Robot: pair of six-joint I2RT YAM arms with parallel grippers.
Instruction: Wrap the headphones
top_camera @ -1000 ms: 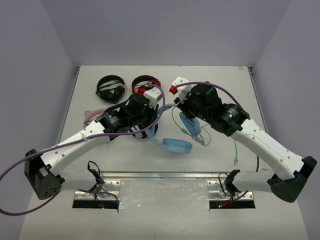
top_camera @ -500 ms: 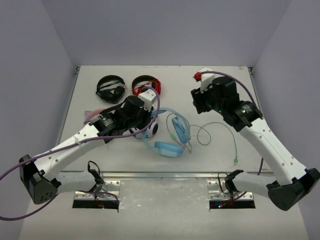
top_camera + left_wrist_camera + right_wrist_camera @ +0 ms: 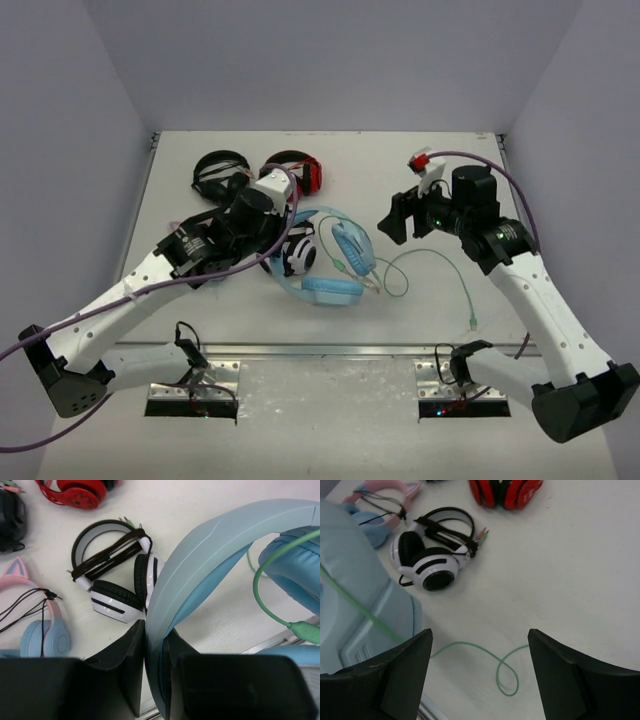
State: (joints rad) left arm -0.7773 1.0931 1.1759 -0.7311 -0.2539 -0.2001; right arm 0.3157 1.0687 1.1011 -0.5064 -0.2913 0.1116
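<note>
Left wrist: left hand (image 3: 154,636) tight on headphones (image 3: 210,545), white-and-black pair (image 3: 117,587) beside; right hand (image 3: 479,636) wide, empty.

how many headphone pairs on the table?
5: black pair back left; red pair beside it; white-and-black pair mid-table; light-blue headphones beside those, band in left hand; pink cat-ear pair mostly under left arm. More could hide there.

The left arm (image 3: 130,290) reached from its near-left base diagonally toward the middle, wrist tipped down. The left gripper (image 3: 152,640) was closed tight, its two black fingers (image 3: 131,655) pinching the band of the headphones (image 3: 210,545). The right arm (image 3: 545,305) rose from its near-right base and bent at the elbow, wrist pointing left. The right gripper (image 3: 479,655) hung in the air, jaws spread wide, holding nothing.
</note>
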